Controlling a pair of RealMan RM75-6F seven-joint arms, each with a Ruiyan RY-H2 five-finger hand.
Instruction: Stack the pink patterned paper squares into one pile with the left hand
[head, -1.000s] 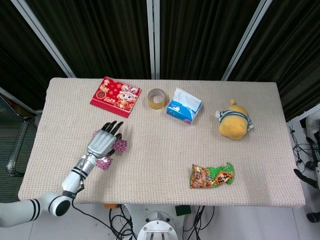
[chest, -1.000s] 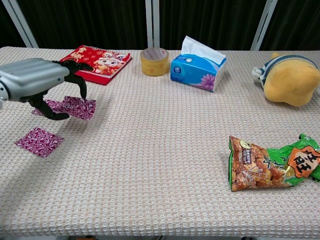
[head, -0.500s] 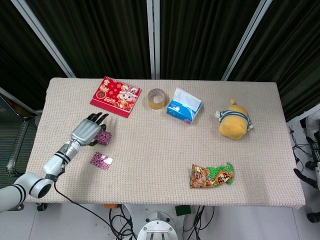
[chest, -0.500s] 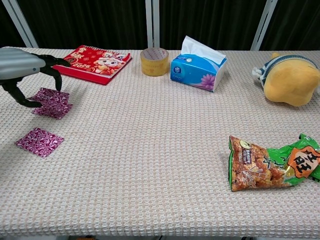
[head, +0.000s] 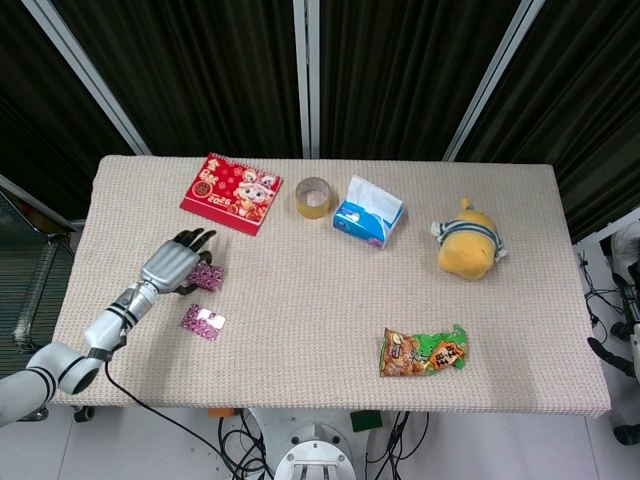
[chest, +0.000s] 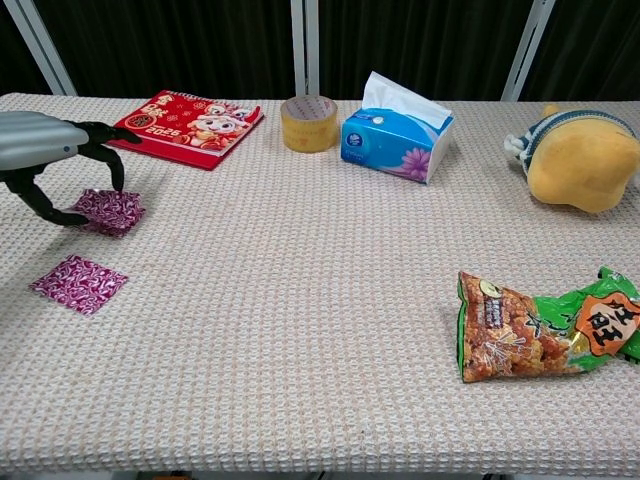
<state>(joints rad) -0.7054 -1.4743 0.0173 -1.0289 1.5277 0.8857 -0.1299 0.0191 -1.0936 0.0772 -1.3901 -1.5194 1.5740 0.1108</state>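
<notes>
Arching over two stacked pink paper squares (chest: 108, 211), the left hand (chest: 45, 150) sits at the table's (chest: 320, 330) nine o'clock side, dark fingertips (chest: 117, 180) and thumb touching the sheets' edges; whether they are lifted or only pinned, I cannot tell. A third pink square (chest: 78, 283) lies flat near them, toward six o'clock, apart. Toward twelve sit one red booklet (head: 229, 193), one tape roll (head: 314, 197) and one tissue box (head: 367, 212). One plush toy (head: 467, 246) sits at three, one snack bag (head: 424, 352) at five.
</notes>
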